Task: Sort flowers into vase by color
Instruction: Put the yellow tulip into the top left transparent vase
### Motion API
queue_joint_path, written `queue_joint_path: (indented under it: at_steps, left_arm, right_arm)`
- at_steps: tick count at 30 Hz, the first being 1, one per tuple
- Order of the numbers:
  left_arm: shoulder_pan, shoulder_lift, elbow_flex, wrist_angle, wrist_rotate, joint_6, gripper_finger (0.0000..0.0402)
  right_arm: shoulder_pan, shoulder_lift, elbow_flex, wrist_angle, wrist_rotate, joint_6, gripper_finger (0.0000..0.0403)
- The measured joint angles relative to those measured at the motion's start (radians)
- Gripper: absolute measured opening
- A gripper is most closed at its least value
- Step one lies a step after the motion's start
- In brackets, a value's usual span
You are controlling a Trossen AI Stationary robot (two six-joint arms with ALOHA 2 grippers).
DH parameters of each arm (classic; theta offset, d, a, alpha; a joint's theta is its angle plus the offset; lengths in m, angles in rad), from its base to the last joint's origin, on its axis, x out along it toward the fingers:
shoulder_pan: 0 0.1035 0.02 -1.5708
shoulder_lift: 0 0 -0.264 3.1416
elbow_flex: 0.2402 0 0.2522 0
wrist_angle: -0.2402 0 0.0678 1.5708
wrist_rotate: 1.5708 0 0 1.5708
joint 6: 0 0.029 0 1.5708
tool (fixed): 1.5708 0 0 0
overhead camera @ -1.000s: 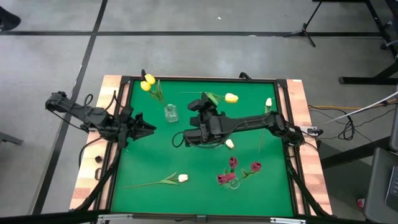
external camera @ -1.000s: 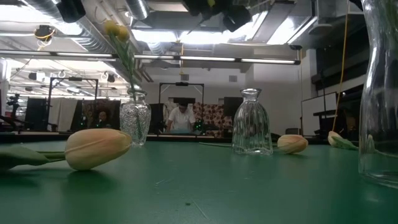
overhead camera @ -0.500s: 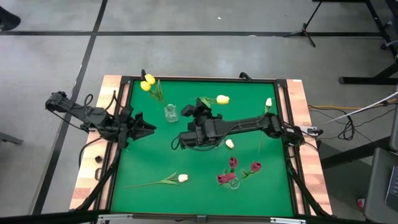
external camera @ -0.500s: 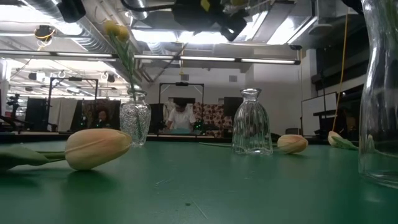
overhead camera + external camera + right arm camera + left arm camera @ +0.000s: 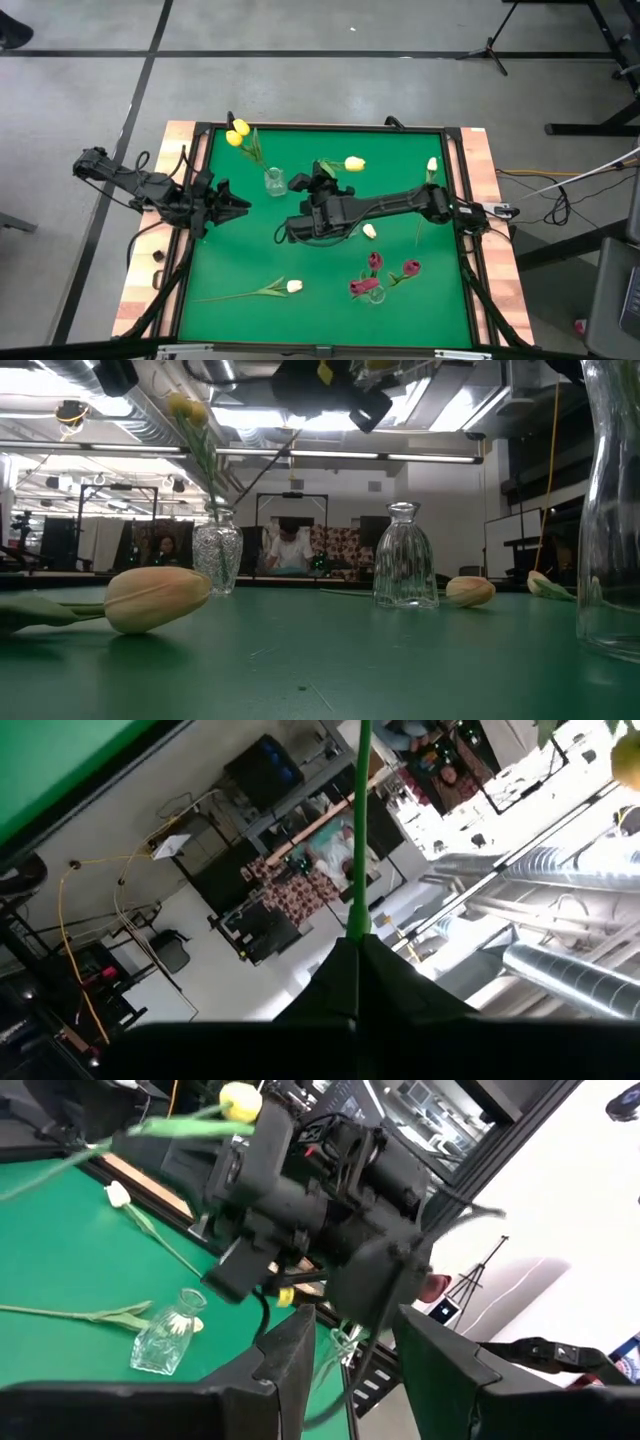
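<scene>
The right gripper (image 5: pixel 322 180) reaches across the middle of the green surface (image 5: pixel 240 260), its fingers (image 5: pixel 340 985) pressed together on the thin green stem of a yellow flower (image 5: pixel 354 164). The head sticks out just past the gripper, held up off the surface; in the right wrist view only the stem shows clearly, running away from the closed fingers, and the head is cut off at the picture's edge.

The left gripper (image 5: pixel 238 205) waits at the left rim of the surface, and its fingers (image 5: pixel 300 1350) stand apart with nothing between them.

A small glass vase (image 5: pixel 274 182) holding two yellow flowers (image 5: pixel 238 132) stands just beside the right gripper. A second empty vase (image 5: pixel 404 556) is largely hidden under the right arm from above. A third vase (image 5: pixel 374 291) near the front holds the dark red flowers (image 5: pixel 374 262).

Cream-white flowers lie loose: one (image 5: pixel 294 286) front left, one (image 5: pixel 369 231) near the centre, one (image 5: pixel 432 164) at the right rim.

A person (image 5: pixel 290 548) sits far behind, hard to make out.
</scene>
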Motion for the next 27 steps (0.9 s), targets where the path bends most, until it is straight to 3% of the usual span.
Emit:
queue_joint_path:
  at_steps: [15, 27]
  left_arm:
    - [0.000, 0.000, 0.000, -0.004, -0.014, 0.000, 0.0135]
    - [0.000, 0.000, 0.000, -0.004, -0.017, 0.000, 0.0135]
  right_arm:
    - [-0.002, 0.012, 0.001, 0.046, -0.043, -0.079, 0.0001]
    - [-0.007, 0.012, 0.001, 0.311, -0.130, -0.317, 0.0001]
